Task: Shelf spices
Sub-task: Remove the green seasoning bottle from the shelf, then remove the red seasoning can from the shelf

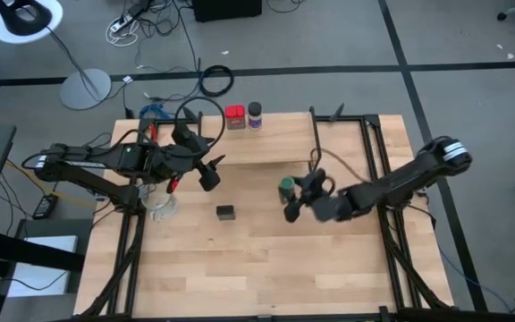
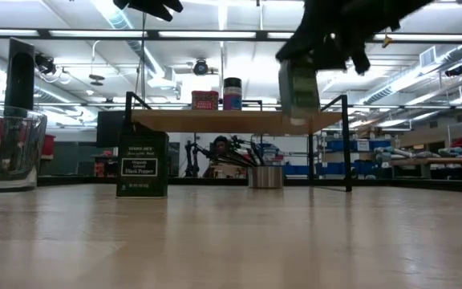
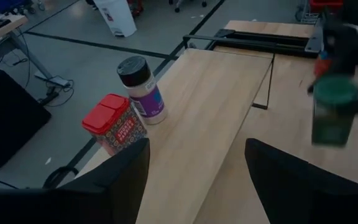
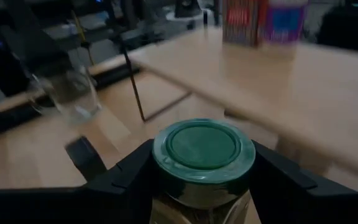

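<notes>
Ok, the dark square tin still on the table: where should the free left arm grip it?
Judging from its pose, take the dark tin from above, across two opposite flat sides near the top. It stands upright and alone on the table, so nothing blocks a straight descent. The left tool, open, is nearest.

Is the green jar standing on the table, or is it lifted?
Lifted. In the low view the green jar hangs clear above the tabletop, beside the shelf, clamped between the right gripper fingers.

Shelf (image 1: 275,143) holds red tin (image 1: 234,116), purple-labelled jar (image 1: 255,114); table (image 1: 266,259) holds dark tin (image 1: 225,212).
</notes>
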Robot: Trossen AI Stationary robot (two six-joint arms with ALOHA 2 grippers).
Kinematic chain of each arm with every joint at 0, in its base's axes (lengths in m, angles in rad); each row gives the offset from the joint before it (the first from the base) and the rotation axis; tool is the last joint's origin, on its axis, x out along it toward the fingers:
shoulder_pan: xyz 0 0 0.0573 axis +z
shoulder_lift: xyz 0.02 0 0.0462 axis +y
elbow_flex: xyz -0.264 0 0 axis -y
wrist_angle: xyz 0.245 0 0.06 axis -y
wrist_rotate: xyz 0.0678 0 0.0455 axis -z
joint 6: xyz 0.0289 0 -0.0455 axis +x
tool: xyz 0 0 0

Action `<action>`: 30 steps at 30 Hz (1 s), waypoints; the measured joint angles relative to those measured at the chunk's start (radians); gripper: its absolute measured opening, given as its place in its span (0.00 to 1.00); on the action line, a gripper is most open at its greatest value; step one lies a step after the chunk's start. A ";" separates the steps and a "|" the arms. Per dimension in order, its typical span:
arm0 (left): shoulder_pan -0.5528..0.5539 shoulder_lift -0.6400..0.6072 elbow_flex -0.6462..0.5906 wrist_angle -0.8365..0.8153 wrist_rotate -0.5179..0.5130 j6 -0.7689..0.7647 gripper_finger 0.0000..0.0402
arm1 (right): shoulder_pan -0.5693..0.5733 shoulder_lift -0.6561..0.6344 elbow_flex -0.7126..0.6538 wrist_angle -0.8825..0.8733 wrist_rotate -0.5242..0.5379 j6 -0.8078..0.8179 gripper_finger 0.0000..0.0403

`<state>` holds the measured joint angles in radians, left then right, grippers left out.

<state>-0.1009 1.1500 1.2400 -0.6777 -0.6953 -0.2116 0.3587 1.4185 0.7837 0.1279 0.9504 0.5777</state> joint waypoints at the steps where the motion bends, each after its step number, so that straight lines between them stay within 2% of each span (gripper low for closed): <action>1: 0.000 0.000 0.000 0.000 0.000 -0.003 0.67 | 0.010 0.036 0.000 0.004 0.021 0.026 0.51; 8: 0.000 0.000 0.000 -0.001 0.000 -0.003 0.67 | 0.040 0.244 0.000 0.022 0.172 0.222 0.51; 16: 0.000 0.000 0.000 -0.001 0.000 -0.003 0.67 | 0.047 0.342 0.000 0.073 0.176 0.276 0.51; 19: 0.000 0.000 0.000 -0.001 0.000 -0.003 0.67 | 0.047 0.345 0.000 0.076 0.174 0.256 0.53; 25: 0.000 0.000 0.000 -0.001 0.000 -0.003 0.67 | 0.047 0.344 0.000 0.155 0.176 0.138 0.72; 30: 0.000 0.000 0.000 -0.001 0.000 -0.003 0.67 | 0.047 0.344 0.000 0.284 0.177 -0.008 0.75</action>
<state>-0.1009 1.1500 1.2400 -0.6788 -0.6952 -0.2146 0.4061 1.7630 0.7837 0.4117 1.1271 0.5697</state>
